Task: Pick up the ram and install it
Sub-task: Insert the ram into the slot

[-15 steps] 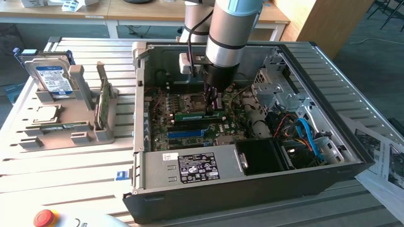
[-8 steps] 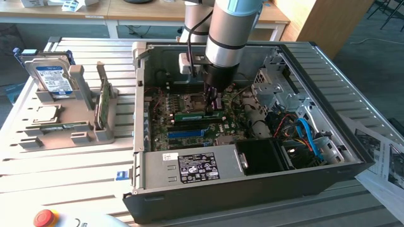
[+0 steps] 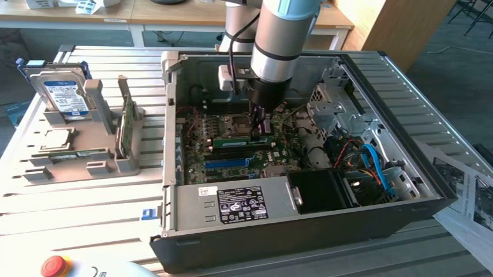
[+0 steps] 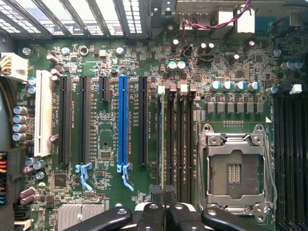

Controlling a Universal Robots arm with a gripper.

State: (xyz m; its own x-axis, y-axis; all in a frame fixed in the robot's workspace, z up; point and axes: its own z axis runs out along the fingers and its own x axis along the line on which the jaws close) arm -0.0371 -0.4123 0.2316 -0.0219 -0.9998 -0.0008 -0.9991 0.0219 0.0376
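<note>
I judge I'm at the insertion step: the gripper [image 3: 260,131], jaws clenched on the ram [image 3: 240,140], holds it edge-on at the outermost of the memory slots [image 4: 180,144] inside the computer case [image 3: 308,228], so seating calls for straight, even downward pressure.

Straight above the socket [image 4: 236,166] you have open air. The end effector [image 4: 164,193] hangs over the slots [image 4: 180,144] just beside it. To the exterior view's right of the socket the drive cage [image 3: 333,104] rises; nearer the camera, cables [image 3: 373,161] and a black shroud [image 3: 324,190] crowd in.
</note>
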